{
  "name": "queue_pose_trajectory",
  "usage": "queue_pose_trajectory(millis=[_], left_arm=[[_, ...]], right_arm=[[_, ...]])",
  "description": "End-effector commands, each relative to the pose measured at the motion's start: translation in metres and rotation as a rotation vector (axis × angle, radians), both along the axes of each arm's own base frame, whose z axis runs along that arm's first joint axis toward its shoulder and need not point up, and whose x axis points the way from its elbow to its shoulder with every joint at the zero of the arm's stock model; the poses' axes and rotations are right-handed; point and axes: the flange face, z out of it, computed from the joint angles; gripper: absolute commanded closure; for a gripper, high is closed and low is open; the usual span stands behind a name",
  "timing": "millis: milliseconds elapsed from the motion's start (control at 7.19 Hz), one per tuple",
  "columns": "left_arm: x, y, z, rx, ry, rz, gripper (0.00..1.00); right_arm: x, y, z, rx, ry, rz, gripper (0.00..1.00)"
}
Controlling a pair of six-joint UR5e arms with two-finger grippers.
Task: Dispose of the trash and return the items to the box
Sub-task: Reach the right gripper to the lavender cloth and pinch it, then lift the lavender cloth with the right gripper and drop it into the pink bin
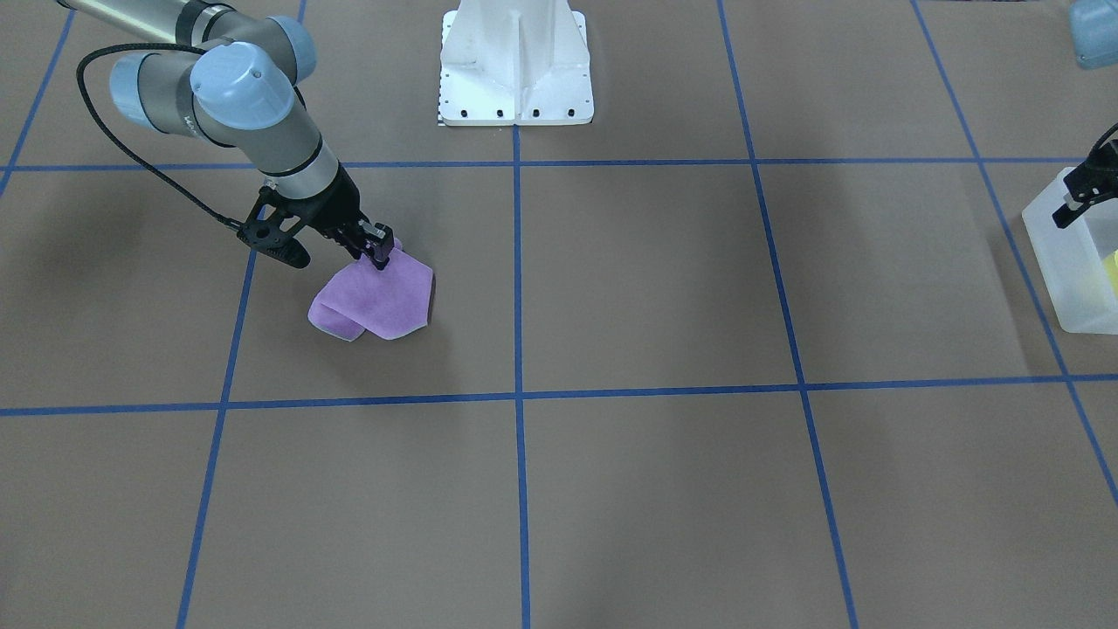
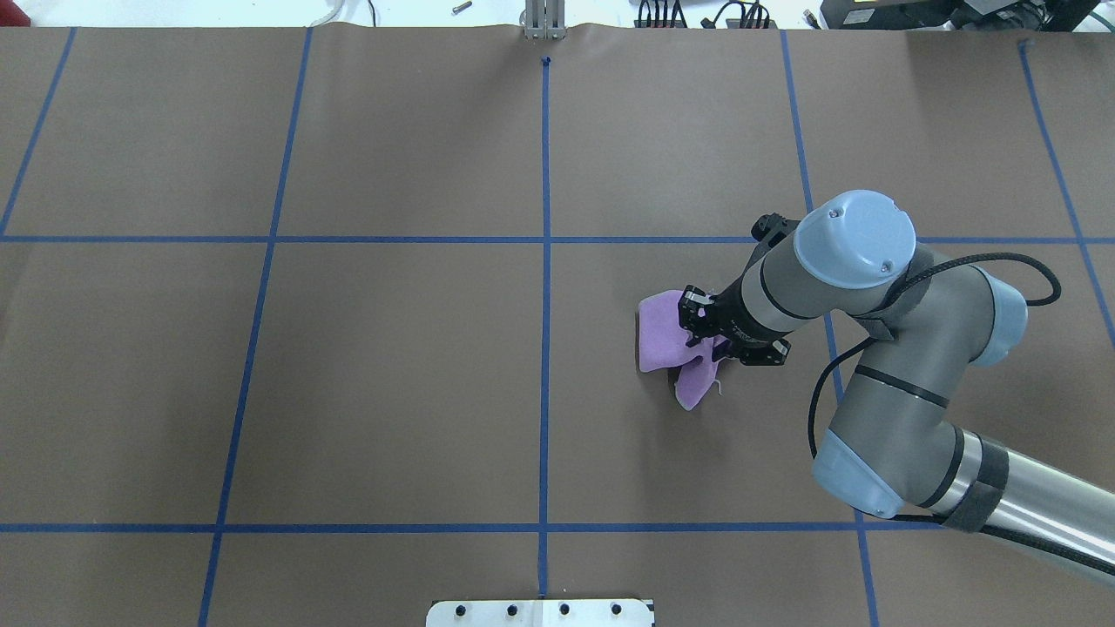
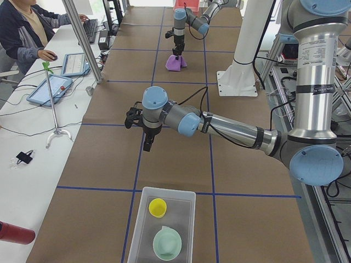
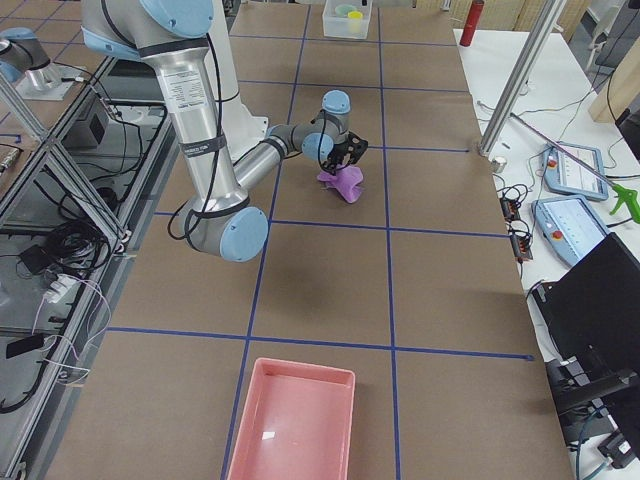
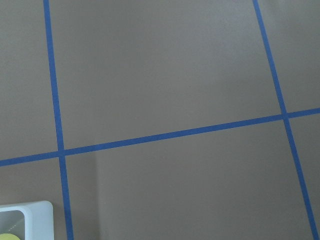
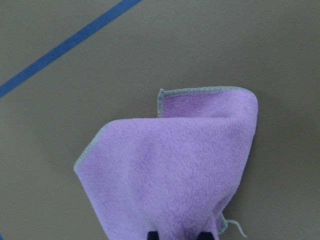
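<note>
Cloth (image 1: 376, 301), purple and the only trash, sits centre left in the front view. The right end effector (image 1: 381, 258) is closing on one corner, probably for carrying to the single pink bin (image 4: 292, 420). Far right, the left end effector (image 1: 1073, 208) hangs near the one box (image 1: 1052, 253), empty, whether open or closed impossible to tell. One yellow cup (image 3: 158, 207) and one mint bowl (image 3: 166, 244) lie inside the box.

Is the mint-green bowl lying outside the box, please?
No, the mint-green bowl sits inside the box, next to the yellow cup.
</note>
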Motion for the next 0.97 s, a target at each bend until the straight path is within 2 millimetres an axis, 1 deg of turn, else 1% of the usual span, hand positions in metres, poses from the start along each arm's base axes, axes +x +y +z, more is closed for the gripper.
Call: queue_pose_trajectory(millis=[0,139,278,418,557,696,835], left_arm=[[0.0,0.0,0.001,-0.002,-0.001,0.0,0.03],[0.001,0.0,0.002,-0.003,-0.001,0.002,0.03],[0.001,0.0,0.005,-0.008,-0.001,0.003,0.03],[0.002,0.0,0.006,-0.01,-0.001,0.005,0.03],[0.001,0.0,0.007,-0.011,-0.001,0.005,0.03],[0.001,0.002,0.017,-0.025,-0.006,0.009,0.03],[0.002,0.004,0.02,-0.028,-0.007,0.012,0.03]], right_arm=[[0.011,-0.006,-0.005,0.016,-0.011,-0.001,1.0],[0.053,-0.022,-0.014,-0.005,-0.045,0.004,1.0],[0.104,-0.032,0.005,-0.001,-0.051,-0.003,1.0],[0.153,-0.024,0.036,0.043,-0.016,-0.008,1.0],[0.213,-0.009,0.076,0.119,0.04,-0.049,1.0],[0.284,-0.003,0.121,0.162,0.073,-0.08,1.0],[0.353,0.01,0.161,0.218,0.091,-0.113,1.0]])
